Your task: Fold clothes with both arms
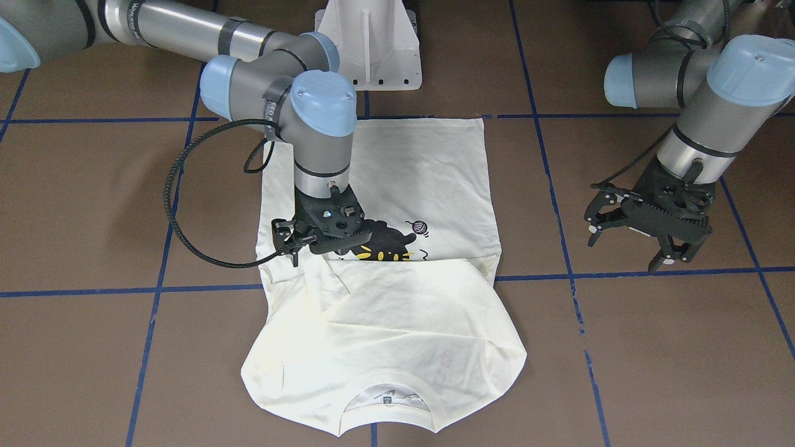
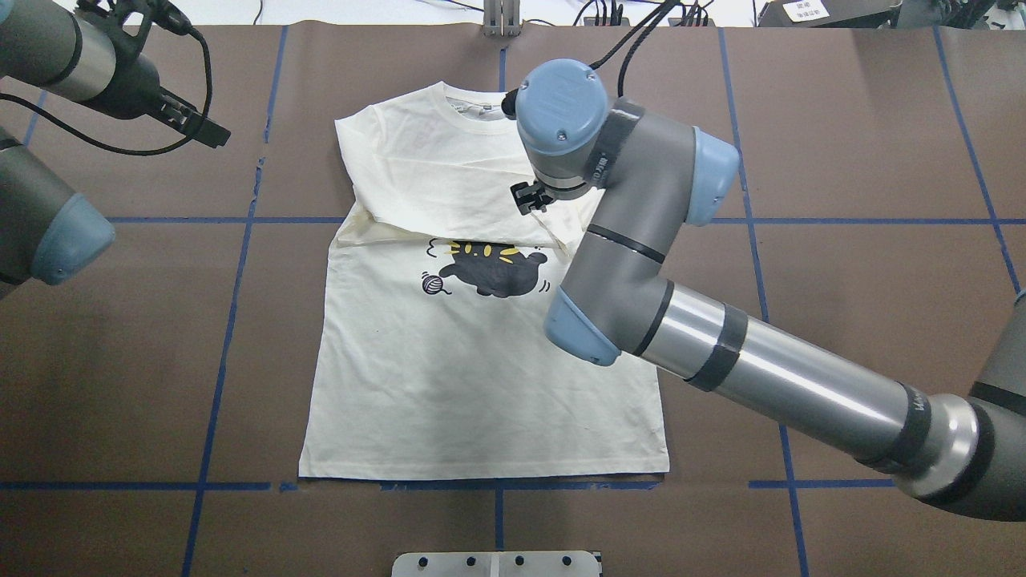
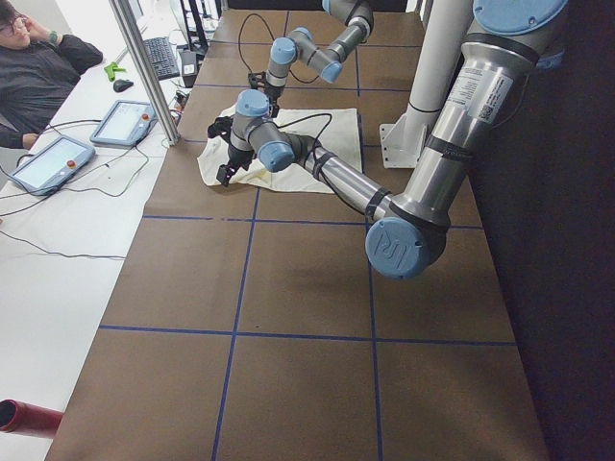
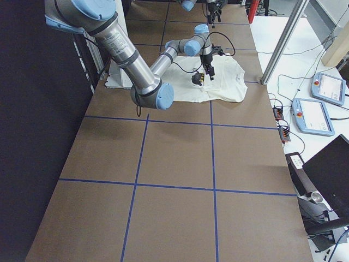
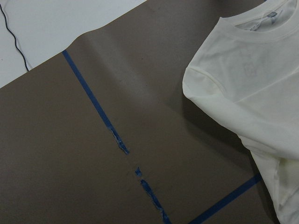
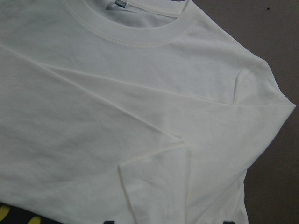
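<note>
The T-shirt (image 2: pixel 481 385) is cream all over. Its print is a black cat (image 2: pixel 489 272) with yellow markings and a small purple yarn ball (image 2: pixel 434 283). The tabletop (image 2: pixel 842 144) is flat brown, gridded with blue tape lines (image 2: pixel 232 320). The right arm (image 2: pixel 769 377) and left arm (image 1: pixel 702 118) are grey and silver with light blue caps. The right gripper (image 1: pixel 287 245) and left gripper (image 1: pixel 624 251) are black, and the pedestal (image 1: pixel 372 43) is white.

my cream t-shirt (image 2: pixel 481 385) lies flat, its sleeves folded across the chest just above the black cat print (image 2: pixel 489 272). my right gripper (image 1: pixel 298 248) hangs over that fold. my left gripper (image 1: pixel 627 251) hovers apart, jaws spread.
</note>
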`<state>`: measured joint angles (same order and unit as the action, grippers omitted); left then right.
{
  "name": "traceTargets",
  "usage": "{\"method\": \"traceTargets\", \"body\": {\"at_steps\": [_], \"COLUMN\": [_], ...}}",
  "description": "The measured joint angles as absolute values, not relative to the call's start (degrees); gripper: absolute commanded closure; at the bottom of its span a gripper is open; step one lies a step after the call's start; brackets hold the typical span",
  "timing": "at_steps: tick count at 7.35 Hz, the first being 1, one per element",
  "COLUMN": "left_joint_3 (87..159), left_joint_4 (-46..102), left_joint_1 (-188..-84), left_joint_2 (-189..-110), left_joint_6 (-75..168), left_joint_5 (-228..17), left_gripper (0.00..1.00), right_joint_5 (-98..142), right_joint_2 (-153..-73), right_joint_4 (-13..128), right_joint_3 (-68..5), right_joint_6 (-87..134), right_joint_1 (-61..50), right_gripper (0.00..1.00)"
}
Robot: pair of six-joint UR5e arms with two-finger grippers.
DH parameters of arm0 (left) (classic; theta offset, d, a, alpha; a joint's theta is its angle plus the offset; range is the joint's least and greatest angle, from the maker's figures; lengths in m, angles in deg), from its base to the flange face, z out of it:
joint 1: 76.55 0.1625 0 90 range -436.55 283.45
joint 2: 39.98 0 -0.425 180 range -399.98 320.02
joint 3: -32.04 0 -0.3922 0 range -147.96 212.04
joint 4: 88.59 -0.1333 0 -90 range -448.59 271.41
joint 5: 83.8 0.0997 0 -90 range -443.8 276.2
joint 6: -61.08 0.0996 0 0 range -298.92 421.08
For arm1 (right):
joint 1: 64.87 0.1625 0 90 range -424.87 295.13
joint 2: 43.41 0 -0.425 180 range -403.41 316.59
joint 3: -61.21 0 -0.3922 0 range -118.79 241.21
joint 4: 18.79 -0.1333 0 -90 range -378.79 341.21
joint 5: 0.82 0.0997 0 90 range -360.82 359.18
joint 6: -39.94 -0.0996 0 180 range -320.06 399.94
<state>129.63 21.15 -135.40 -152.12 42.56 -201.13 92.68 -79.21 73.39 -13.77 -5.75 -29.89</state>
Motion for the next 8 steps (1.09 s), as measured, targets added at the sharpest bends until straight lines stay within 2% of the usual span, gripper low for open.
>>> {"method": "traceTargets", "body": {"at_steps": [3, 6, 7, 8], "left_joint_3": [129.6, 129.5, 129.5, 129.5], "left_joint_4": [21.3, 21.3, 21.3, 21.3], "left_joint_1": [-135.4, -135.3, -135.3, -135.3], "left_joint_2": [-152.0, -152.0, -152.0, -152.0], "left_joint_6": [42.3, 42.2, 42.2, 42.2], "left_joint_5": [-201.6, -201.7, -201.7, -201.7], "left_gripper": [0.0, 0.0, 0.0, 0.0], "right_joint_5": [89.5, 86.9, 86.1, 85.7], "right_joint_2": [-76.8, -77.3, -77.5, -77.7], "right_joint_4": [66.7, 66.1, 66.2, 66.3], "right_joint_3": [-4.7, -3.8, -3.7, -3.7], "right_joint_6": [-7.3, -6.9, -6.6, -6.4], "right_joint_1": [-31.5, -33.3, -33.6, -33.7], "right_gripper": [0.43, 0.45, 0.5, 0.63]}}
